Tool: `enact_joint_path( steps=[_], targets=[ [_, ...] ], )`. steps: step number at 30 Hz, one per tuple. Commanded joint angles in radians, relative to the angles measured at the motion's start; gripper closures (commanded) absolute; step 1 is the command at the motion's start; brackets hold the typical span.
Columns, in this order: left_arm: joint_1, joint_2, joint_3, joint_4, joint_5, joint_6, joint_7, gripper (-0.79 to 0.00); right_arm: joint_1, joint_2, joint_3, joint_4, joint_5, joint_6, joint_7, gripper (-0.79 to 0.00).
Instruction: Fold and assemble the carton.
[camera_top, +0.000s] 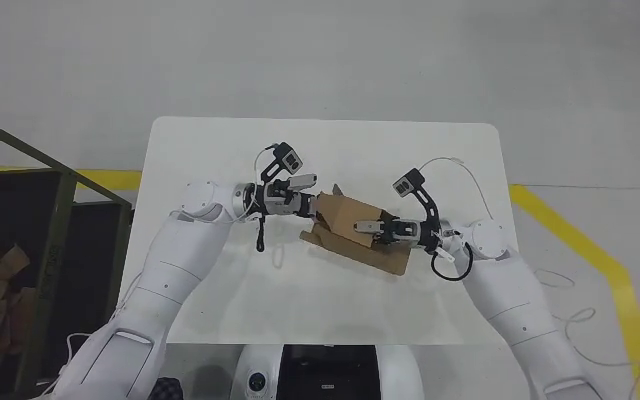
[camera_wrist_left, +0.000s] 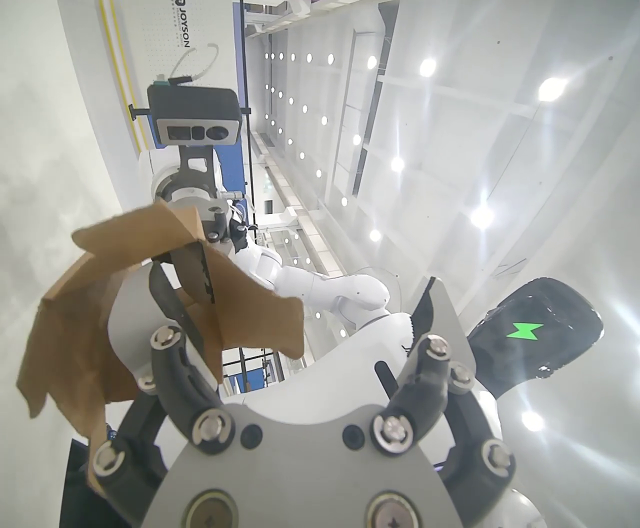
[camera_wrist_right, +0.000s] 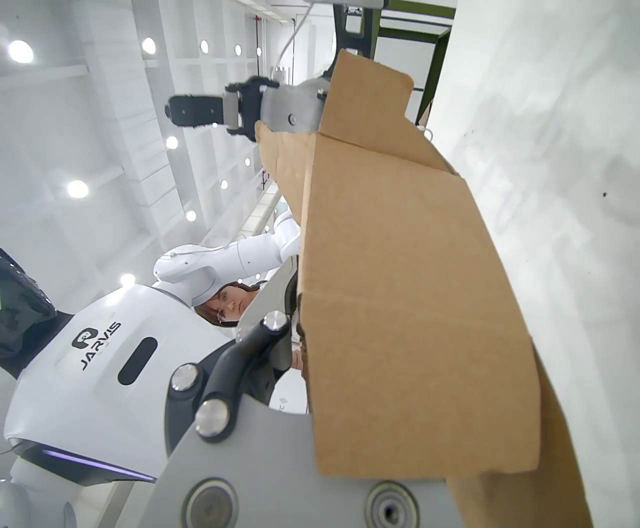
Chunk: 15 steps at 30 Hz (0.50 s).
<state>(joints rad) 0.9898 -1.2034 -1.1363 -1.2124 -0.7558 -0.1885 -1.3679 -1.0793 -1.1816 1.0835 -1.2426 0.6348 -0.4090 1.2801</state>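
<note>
The carton, brown and only partly folded, sat near the middle of the white surface, between the two arms. Whether its underside touched the surface could not be told from above. In the right wrist view a broad cardboard panel covered half of the right end effector. That left one finger showing, pressed flat against the panel's edge. The second finger was hidden behind the cardboard, yet the grip read as clamped on that wall of the carton. The carton's lower corner was cut off at the frame's edge there.

The left end effector stood open with its jaws spread wide. One finger was tucked in among the loose flaps and partly hidden by them, and the other was out in free air. How far the tucked finger touched the cardboard was hard to make out.

Both arms were bent at the elbow and reached inward from opposite sides, forearms roughly level, wrists turned toward each other across the carton. The left end effector was at the end of the carton farther from the robot, the right at the nearer end.
</note>
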Motion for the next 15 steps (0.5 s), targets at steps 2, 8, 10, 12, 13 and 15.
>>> enact_joint_path(
  steps=[2, 8, 10, 12, 13, 15],
  targets=[
    [0.004, 0.0, 0.003, -0.004, 0.002, 0.004, 0.001, -0.785, 0.0, 0.001, 0.012, 0.01, 0.005, -0.005, -0.02, 0.0],
    [0.015, 0.002, 0.001, -0.025, 0.004, 0.01, 0.004, -0.785, -0.003, 0.005, 0.034, 0.022, -0.008, -0.013, -0.061, 0.0],
    [0.019, 0.003, 0.001, -0.032, 0.006, 0.011, 0.004, -0.785, -0.006, 0.006, 0.039, 0.021, -0.012, -0.013, -0.074, 0.0],
    [0.022, 0.003, 0.002, -0.038, 0.006, 0.013, 0.005, -0.785, -0.009, 0.007, 0.043, 0.017, -0.029, -0.014, -0.093, 0.0],
    [0.023, 0.003, 0.003, -0.04, 0.005, 0.015, 0.005, -0.785, -0.01, 0.007, 0.044, 0.013, -0.029, -0.013, -0.097, 0.0],
    [0.024, 0.003, 0.005, -0.043, 0.007, 0.017, 0.005, -0.785, -0.014, 0.008, 0.047, 0.008, -0.035, -0.013, -0.11, 0.0]
  ],
)
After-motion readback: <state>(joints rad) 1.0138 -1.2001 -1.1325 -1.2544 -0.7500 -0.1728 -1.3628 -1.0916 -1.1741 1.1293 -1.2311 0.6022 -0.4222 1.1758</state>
